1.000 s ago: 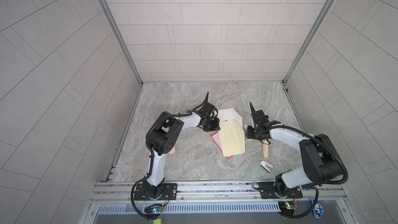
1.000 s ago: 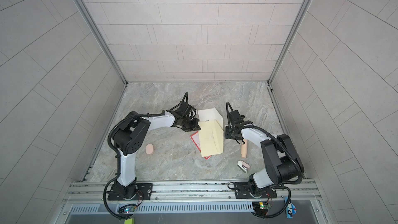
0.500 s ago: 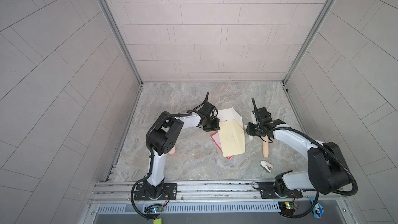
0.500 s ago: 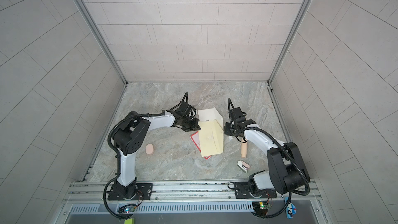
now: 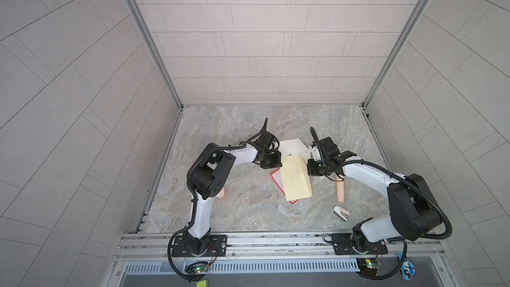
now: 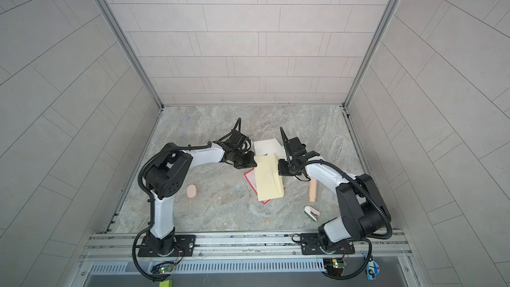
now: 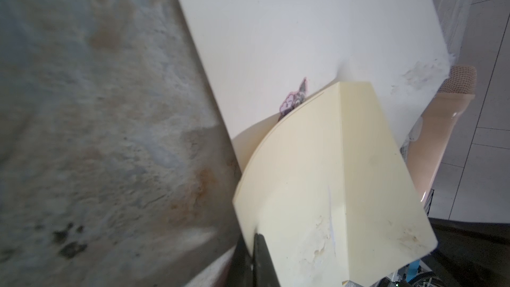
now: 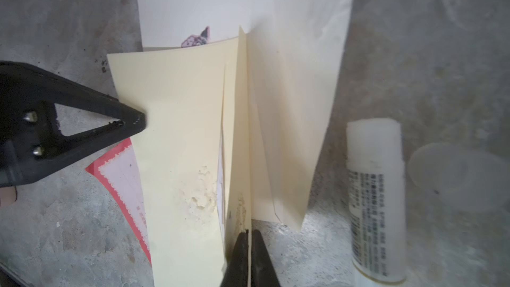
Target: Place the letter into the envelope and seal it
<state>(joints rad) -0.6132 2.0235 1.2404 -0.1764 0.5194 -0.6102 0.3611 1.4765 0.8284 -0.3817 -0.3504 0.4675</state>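
A grey marbled table [image 5: 220, 205] is enclosed by pale tiled walls, and the papers are gathered at its middle between the two arms. The envelope [image 5: 291, 147] is seen lying flat just beyond both grippers, on the side away from the arm bases. It is off-white to cream, with a small pink-and-dark printed mark [image 7: 294, 99] near its middle and rough, scuffed patches towards one corner. Its nearer part is covered by a pale yellow paper [image 5: 295, 180], which is spanned between the grippers. The left gripper [image 5: 276, 163] is clenched on one edge of that paper, and in the left wrist view the sheet is bowed upward from the fingertips. The right gripper [image 8: 249, 237] is pinched tight on a raised fold of the same paper, which stands upright straight ahead of its fingertips. A narrow lilac-white strip [image 8: 220, 178] is shown between the yellow layers just ahead of the right gripper; whether it is the letter cannot be told. A red-edged card [image 8: 118, 180] is partly covered by the yellow paper, just on the base side of the left gripper. A white printed tube [image 8: 375, 202] lies just beside the right gripper.
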